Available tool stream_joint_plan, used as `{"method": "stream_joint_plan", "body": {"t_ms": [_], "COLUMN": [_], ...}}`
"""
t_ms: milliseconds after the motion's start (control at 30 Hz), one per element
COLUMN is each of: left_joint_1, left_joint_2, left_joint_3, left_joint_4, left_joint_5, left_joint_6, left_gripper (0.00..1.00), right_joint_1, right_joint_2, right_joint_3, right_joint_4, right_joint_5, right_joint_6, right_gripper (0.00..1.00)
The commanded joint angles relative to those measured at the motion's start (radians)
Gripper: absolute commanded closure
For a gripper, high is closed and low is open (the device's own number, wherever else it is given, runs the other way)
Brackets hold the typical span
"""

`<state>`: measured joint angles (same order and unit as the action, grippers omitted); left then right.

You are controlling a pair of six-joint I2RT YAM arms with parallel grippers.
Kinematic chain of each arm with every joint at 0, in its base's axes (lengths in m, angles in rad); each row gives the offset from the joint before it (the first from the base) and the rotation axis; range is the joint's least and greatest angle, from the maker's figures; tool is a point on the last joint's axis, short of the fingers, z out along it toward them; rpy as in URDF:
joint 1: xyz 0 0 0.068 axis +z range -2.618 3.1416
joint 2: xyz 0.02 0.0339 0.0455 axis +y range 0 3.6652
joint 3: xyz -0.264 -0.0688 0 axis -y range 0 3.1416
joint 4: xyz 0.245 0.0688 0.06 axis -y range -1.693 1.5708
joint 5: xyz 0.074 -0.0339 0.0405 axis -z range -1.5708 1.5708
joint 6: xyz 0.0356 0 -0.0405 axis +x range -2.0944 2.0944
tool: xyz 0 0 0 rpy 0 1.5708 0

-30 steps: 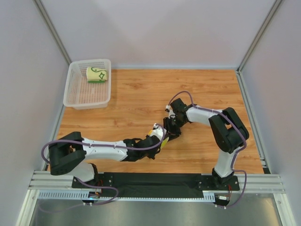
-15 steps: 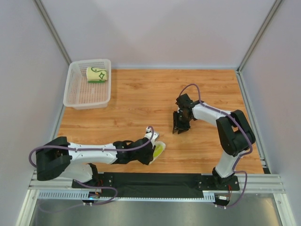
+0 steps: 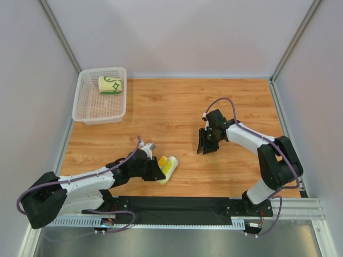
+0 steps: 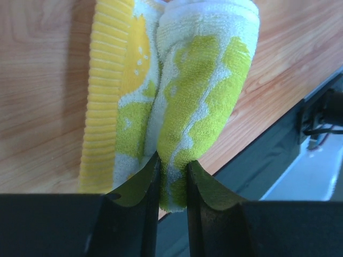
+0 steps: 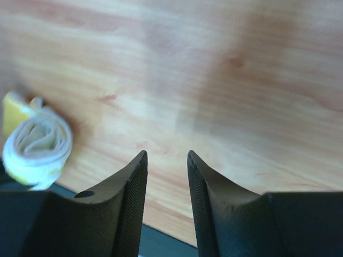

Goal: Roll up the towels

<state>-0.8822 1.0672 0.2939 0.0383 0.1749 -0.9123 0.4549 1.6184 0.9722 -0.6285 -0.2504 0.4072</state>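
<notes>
The yellow-green blotched towel (image 3: 168, 168) lies rolled on the wood near the table's front edge, its yellow edge strip (image 4: 104, 80) along one side. My left gripper (image 3: 159, 170) is shut on one end of this roll (image 4: 198, 85), pinching the outer layer between its fingers (image 4: 172, 179). My right gripper (image 3: 203, 148) hovers open over bare wood to the right of the roll, with nothing between its fingers (image 5: 166, 160). In the right wrist view the roll's spiral end (image 5: 37, 145) shows at the left. The green-line towel (image 3: 111, 84) lies rolled in the basket.
A white mesh basket (image 3: 96, 107) stands at the back left corner of the wooden table (image 3: 171, 107). A black mounting strip (image 3: 177, 204) runs along the near edge, just beyond the roll. Grey walls enclose the left, the right and the back.
My left gripper has pulled the rolled blotched towel left and toward the near edge. My right gripper has drawn back to the right, away from the towel, still open.
</notes>
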Motion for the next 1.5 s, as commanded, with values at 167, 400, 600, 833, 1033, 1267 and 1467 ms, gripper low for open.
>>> {"method": "stream_joint_plan", "body": {"t_ms": [167, 400, 600, 833, 1033, 1267, 1467], "left_joint_1": [0.189, 0.298, 0.350, 0.362, 0.391, 0.431, 0.430], "left_joint_2": [-0.012, 0.089, 0.221, 0.347, 0.356, 0.310, 0.093], "left_joint_3": [-0.104, -0.118, -0.098, -0.104, -0.107, -0.095, -0.004], "left_joint_4": [-0.091, -0.080, -0.043, 0.090, 0.120, 0.025, -0.288], "left_joint_5": [0.207, 0.285, 0.343, 0.385, 0.426, 0.426, 0.309], "left_joint_6": [-0.249, -0.250, -0.223, -0.247, -0.247, -0.209, -0.082], "left_gripper": [1.00, 1.00, 1.00, 1.00, 1.00, 0.99, 0.59], "right_joint_1": [0.080, 0.179, 0.246, 0.333, 0.369, 0.386, 0.383], "right_joint_2": [-0.193, -0.154, -0.034, 0.067, 0.153, 0.187, 0.060], "right_joint_3": [-0.245, -0.345, -0.349, -0.322, -0.331, -0.362, -0.360], "right_joint_4": [0.479, 0.774, 0.938, 0.974, 1.070, 1.220, 1.133], "right_joint_5": [-0.435, -0.425, -0.363, -0.262, -0.202, -0.168, -0.150], "right_joint_6": [0.154, 0.289, 0.343, 0.317, 0.338, 0.372, 0.318], "right_gripper": [0.44, 0.41, 0.41, 0.42, 0.50, 0.89, 1.00]}}
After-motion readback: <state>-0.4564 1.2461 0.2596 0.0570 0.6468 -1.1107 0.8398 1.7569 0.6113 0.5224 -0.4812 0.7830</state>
